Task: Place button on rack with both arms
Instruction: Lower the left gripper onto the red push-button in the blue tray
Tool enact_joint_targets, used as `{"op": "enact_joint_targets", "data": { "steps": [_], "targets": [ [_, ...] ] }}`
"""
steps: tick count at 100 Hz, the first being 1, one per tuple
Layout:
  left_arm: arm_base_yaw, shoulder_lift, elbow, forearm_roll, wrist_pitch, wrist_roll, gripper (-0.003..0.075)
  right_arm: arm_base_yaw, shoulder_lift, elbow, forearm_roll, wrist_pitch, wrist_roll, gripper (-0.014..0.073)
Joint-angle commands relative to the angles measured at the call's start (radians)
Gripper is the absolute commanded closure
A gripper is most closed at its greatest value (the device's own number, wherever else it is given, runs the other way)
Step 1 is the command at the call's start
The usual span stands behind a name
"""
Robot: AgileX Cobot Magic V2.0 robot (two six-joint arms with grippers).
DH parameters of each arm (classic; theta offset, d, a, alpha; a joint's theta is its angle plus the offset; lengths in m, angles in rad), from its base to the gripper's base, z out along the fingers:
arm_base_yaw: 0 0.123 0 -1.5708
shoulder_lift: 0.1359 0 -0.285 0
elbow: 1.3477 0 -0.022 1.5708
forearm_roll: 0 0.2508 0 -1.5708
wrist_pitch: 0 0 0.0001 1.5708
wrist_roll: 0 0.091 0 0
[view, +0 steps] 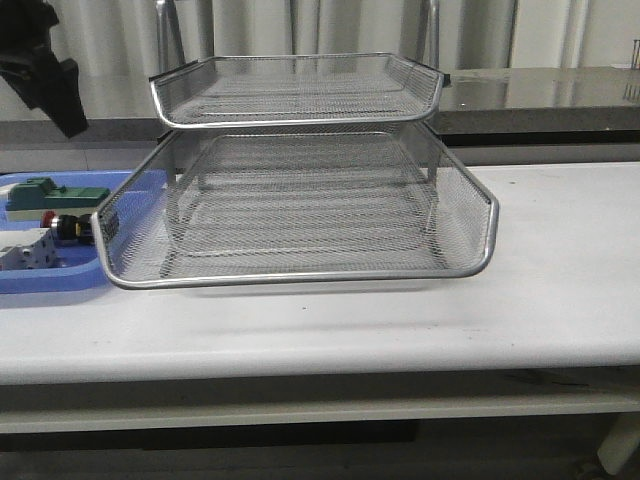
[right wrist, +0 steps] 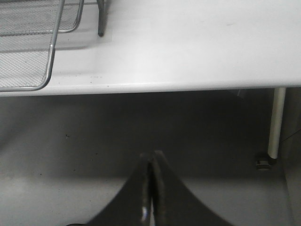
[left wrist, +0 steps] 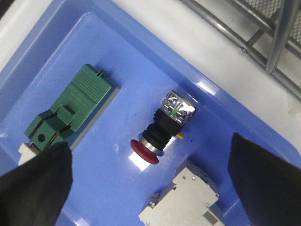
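The button (left wrist: 162, 131) lies on its side in the blue tray (left wrist: 108, 42), red cap toward my left gripper (left wrist: 150, 160). That gripper hangs above the tray, open, its two black fingers (left wrist: 35, 181) wide apart with nothing between them. In the front view the button (view: 62, 226) shows at the far left beside the rack (view: 300, 200), a silver wire-mesh letter tray in the middle of the table. The left arm (view: 40, 65) shows at the top left corner. My right gripper (right wrist: 151, 157) is shut and empty, off the table's front edge, above its level.
A green block (left wrist: 70, 108) and a white block (left wrist: 183, 197) lie in the blue tray on either side of the button. The rack's frame (left wrist: 277, 37) stands close to the tray. A table leg (right wrist: 276, 122) is near the right gripper.
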Motion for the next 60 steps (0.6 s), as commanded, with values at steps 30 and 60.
{"op": "enact_joint_targets", "data": {
  "steps": [30, 60],
  "targets": [
    [0.001, 0.053, -0.039, -0.021, -0.031, 0.072, 0.0076, -0.001, 0.003, -0.026, -0.017, -0.056, -0.003, 0.0662],
    [0.001, 0.113, -0.055, -0.028, -0.064, 0.086, 0.0076, -0.001, 0.003, -0.026, -0.017, -0.055, -0.003, 0.0662]
  ]
}}
